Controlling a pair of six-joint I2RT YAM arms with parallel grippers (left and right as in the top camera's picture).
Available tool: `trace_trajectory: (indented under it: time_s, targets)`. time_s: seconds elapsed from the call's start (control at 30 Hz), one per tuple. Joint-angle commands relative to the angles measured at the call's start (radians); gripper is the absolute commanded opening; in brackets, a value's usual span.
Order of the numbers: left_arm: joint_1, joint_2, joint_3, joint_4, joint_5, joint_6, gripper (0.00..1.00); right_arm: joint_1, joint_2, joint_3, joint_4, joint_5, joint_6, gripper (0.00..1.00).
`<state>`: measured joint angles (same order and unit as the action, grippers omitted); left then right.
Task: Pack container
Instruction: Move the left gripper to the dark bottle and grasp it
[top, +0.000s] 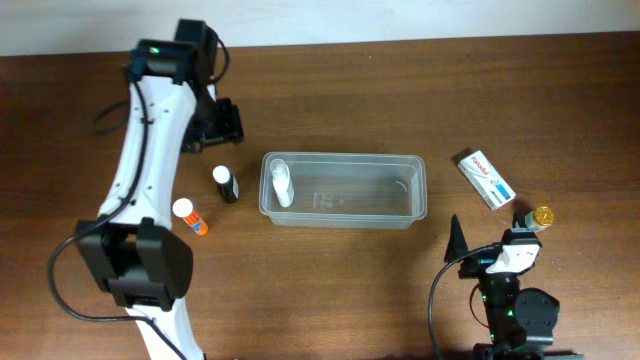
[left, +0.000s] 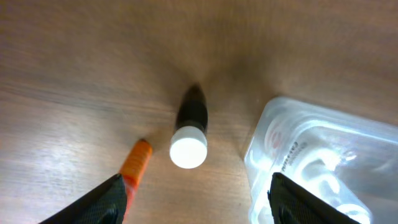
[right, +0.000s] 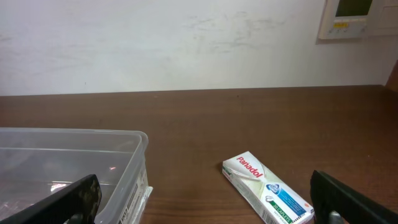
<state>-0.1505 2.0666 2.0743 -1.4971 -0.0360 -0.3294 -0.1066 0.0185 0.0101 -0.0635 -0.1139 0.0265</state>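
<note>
1. The container (top: 343, 157), a clear rectangular tub with rounded corners, sits on the brown wooden table (top: 330, 290) at the centre of the overhead frame, long side running left to right.
2. A small white bottle (top: 282, 184) is inside the container, at its left end; the remainder of the tub's floor looks bare.
3. Just left of the container, outside its wall, is a black bottle with a white cap (top: 226, 184). Further toward the lower left lies an orange-and-white tube (top: 190, 216), apart from the bottle.
4. The left gripper (top: 224, 121) is in the upper left of the overhead frame, above the black bottle in the picture and apart from it.
5. In the left wrist view the left gripper (left: 199, 202) has its jaws spread, one finger in each lower corner, with nothing clamped between them. The black bottle (left: 189, 127) shows at the centre of that blurred frame, the orange tube (left: 135, 160) to its lower left and a corner of the container (left: 323, 130) at the right.
6. The right gripper (top: 490, 237) is in the lower right of the overhead frame, below the container's right end.
7. In the right wrist view the right gripper (right: 208, 205) has its jaws wide apart and grips nothing. The container (right: 93, 134) fills the lower left, and a white Panadol box (right: 267, 190) lies flat on the table at lower centre right.
8. From overhead, the Panadol box (top: 485, 178) lies to the right of the container, angled, and a small gold-capped item (top: 542, 216) sits below and to the right of it.
</note>
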Motion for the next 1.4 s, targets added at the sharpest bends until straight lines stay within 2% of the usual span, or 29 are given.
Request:
trace_trajectory:
  time_s: [0.0,0.2,0.63,0.97,1.2,1.37]
  targets:
    - [-0.005,-0.018,-0.089,0.029,0.014,0.021,0.74,0.002,-0.003,-0.005,-0.006,0.005,0.007,0.98]
    - [-0.004,-0.018,-0.216,0.111,0.014,0.021,0.74,0.002,-0.003,-0.005,-0.006,0.005,0.007,0.98]
    - [-0.002,-0.018,-0.35,0.224,-0.002,0.055,0.73,0.002,-0.003,-0.005,-0.006,0.005,0.007,0.98]
    - [-0.002,-0.018,-0.354,0.248,-0.016,0.1,0.38,0.002,-0.003,-0.005,-0.006,0.005,0.007,0.98]
    - [-0.002,-0.018,-0.353,0.248,-0.016,0.1,0.34,0.002,-0.003,-0.005,-0.006,0.005,0.007,0.98]
    - [-0.002,-0.018,-0.349,0.248,-0.016,0.1,0.21,0.002,-0.003,-0.005,-0.006,0.005,0.007,0.98]
